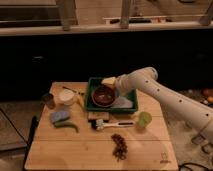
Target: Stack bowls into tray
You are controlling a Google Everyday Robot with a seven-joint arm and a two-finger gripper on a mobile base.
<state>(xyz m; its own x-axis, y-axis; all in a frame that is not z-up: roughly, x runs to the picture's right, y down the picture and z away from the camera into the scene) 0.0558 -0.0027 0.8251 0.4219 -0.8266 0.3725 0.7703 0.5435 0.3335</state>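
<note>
A glossy dark red-brown bowl point(103, 96) sits in the left half of the dark green tray point(129, 105) at the back middle of the wooden table. My white arm reaches in from the right. My gripper point(110, 83) is over the tray's back edge, just above and behind the bowl. I see only this one bowl; whether another lies under it is hidden.
A lime-green cup point(144, 119) stands right of the tray. A brush point(107, 123) lies in front of the tray. A bluish sponge point(60, 116), a green vegetable point(68, 125), a white cup point(66, 97) and a small can point(48, 100) are at the left. Brown bits point(119, 146) lie near the front.
</note>
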